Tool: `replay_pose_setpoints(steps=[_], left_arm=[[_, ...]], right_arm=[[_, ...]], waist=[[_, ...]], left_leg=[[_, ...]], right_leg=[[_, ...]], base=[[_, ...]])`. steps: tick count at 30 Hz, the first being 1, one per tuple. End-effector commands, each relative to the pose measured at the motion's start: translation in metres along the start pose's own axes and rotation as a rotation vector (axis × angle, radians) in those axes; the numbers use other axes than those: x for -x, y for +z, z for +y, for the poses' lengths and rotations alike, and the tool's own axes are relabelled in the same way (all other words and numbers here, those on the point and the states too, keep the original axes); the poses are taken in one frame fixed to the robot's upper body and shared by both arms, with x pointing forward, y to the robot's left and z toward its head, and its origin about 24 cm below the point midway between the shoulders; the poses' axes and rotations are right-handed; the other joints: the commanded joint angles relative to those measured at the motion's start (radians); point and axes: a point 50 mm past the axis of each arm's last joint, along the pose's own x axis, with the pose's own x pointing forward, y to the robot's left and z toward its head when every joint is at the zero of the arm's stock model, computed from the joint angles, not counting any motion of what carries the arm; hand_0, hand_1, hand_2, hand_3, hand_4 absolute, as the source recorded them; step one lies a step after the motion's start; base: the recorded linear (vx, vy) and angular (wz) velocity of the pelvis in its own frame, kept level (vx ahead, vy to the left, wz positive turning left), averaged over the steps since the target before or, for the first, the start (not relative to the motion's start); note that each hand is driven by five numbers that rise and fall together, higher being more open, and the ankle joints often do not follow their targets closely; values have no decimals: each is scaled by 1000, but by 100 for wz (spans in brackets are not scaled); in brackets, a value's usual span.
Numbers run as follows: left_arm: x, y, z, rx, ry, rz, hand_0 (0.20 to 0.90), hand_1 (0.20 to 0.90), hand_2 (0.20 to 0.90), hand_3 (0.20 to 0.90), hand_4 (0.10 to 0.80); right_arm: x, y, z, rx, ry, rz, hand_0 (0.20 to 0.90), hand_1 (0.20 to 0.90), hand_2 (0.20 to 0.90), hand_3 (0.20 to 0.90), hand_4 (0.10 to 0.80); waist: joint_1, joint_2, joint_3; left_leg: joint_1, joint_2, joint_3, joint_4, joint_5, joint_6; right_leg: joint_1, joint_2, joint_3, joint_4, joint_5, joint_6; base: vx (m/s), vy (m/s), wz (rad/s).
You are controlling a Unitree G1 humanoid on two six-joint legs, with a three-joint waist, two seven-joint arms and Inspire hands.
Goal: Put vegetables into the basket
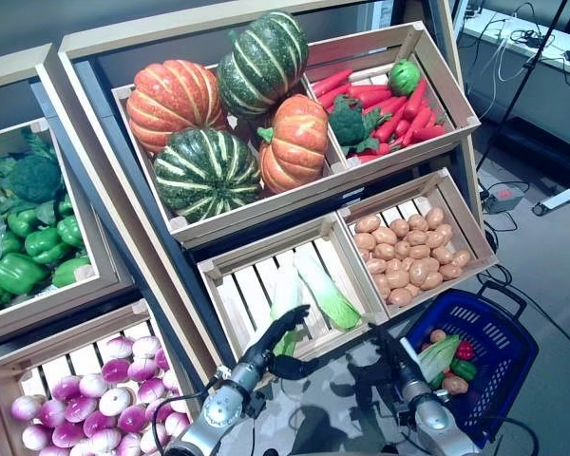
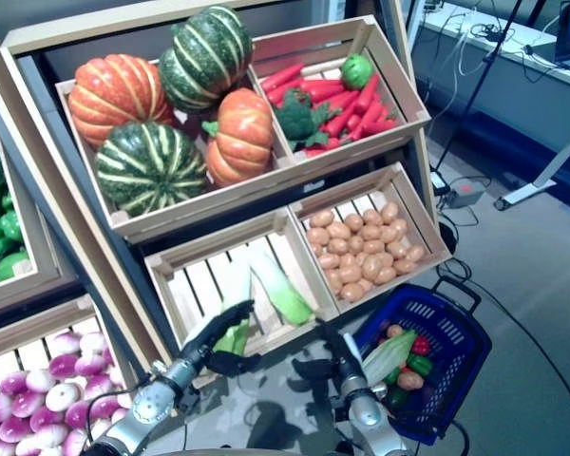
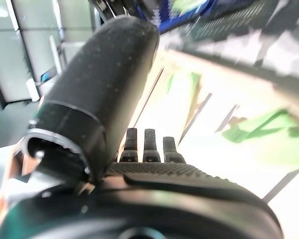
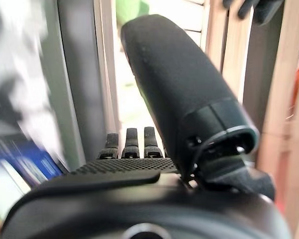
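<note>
My left hand (image 1: 277,334) is open, its fingers straight, reaching over the front edge of a wooden crate (image 1: 230,306) that holds pale green cabbages (image 1: 325,293). Its fingertips are right beside the nearer cabbage (image 1: 286,296); I cannot tell if they touch. In the left wrist view the hand (image 3: 144,149) points at a cabbage (image 3: 259,137). My right hand (image 1: 395,353) is open and empty, between the crate and the blue basket (image 1: 509,353) on the floor at the right. The basket holds a pale green cabbage (image 1: 437,357), a red vegetable (image 1: 465,350), a green one (image 1: 464,369) and brownish round ones (image 1: 454,384).
The wooden stand (image 1: 95,104) fills the view with tilted crates on two levels. A grey floor lies to the right with a power strip (image 1: 502,198) and a table leg (image 1: 562,198).
</note>
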Motion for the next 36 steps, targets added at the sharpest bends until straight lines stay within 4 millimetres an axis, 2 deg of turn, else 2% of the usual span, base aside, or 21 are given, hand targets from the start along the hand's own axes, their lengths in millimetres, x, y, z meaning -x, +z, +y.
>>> replay_pose_setpoints(steps=[1,2,3,7,13,14,16,18,21,28,31,33,36], left_arm=[[-17,35,40,-103,215,-147,900,900,900,900,800],[-18,35,49,-132,288,-112,900,900,900,900,800],[-18,35,50,-134,295,-109,900,900,900,900,800],[-22,55,70,-145,428,-146,900,900,900,900,800],[-31,69,81,-275,548,-150,900,900,900,900,800],[-43,82,83,-307,587,-179,900,900,900,900,800],[-53,93,85,-324,609,-201,900,900,900,900,800],[-74,117,89,-333,673,-249,900,900,900,900,800],[-85,125,100,-304,714,-225,900,900,900,900,800],[-94,143,126,-254,822,-231,900,900,900,900,800],[-94,152,137,-230,868,-249,900,900,900,900,800],[-92,160,149,-181,919,-265,900,900,900,900,800],[-88,163,160,-121,988,-254,900,900,900,900,800]], right_arm=[[-14,46,-2,-93,-49,-213,900,900,900,900,800],[-13,43,-5,-114,-61,-196,900,900,900,900,800],[-13,43,-5,-115,-62,-194,900,900,900,900,800],[-10,39,-10,-146,-65,-170,900,900,900,900,800],[-7,33,-6,-244,-8,-120,900,900,900,900,800],[-12,41,-6,-254,-13,-148,900,900,900,900,800],[-17,50,-7,-267,-19,-174,900,900,900,900,800],[-27,74,-9,-283,-24,-256,900,900,900,900,800],[-32,91,-10,-296,-20,-307,900,900,900,900,800],[-34,112,-16,-278,-13,-371,900,900,900,900,800],[-36,115,-21,-260,-18,-379,900,900,900,900,800],[-37,118,-29,-233,-25,-392,900,900,900,900,800],[-37,122,-36,-228,-36,-406,900,900,900,900,800]], waist=[[-9,-43,16],[-9,-45,14],[-9,-45,14],[-11,-50,20],[-17,-65,47],[-16,-73,86],[-18,-75,114],[-29,-79,192],[-48,-92,230],[-83,-113,287],[-93,-111,307],[-107,-103,322],[-117,-97,332]], left_leg=[[-49,-40,-22,-7,25,40],[-46,-38,-24,-7,24,39],[-45,-38,-25,-7,24,39],[-40,-32,-28,-7,26,36],[-56,-17,-22,29,32,30],[-126,-9,-33,112,27,27],[-173,-4,-40,162,24,24],[-272,-1,-45,269,16,23],[-350,3,-31,373,-16,31],[-502,20,-15,592,-109,55],[-561,26,-19,685,-150,62],[-611,42,-11,763,-185,68],[-648,51,-10,822,-214,69]], right_leg=[[19,5,44,11,13,-68],[25,5,41,9,13,-68],[26,6,40,8,12,-68],[31,7,40,13,13,-70],[1,4,48,67,-5,-76],[-62,-2,58,139,-16,-83],[-108,-7,64,188,-26,-85],[-208,-16,85,301,-49,-89],[-293,-24,108,400,-76,-94],[-460,-28,162,648,-170,-107],[-521,-38,181,744,-208,-112],[-579,-40,194,828,-243,-121],[-619,-43,205,879,-266,-126]], base=[[76,7,1],[75,9,1],[87,18,0],[73,22,2],[45,19,3],[-223,4,-2],[-268,10,2],[-335,38,-5],[-177,25,-17],[-127,28,-17],[-99,57,-11],[-105,84,-8],[-59,51,-11]])
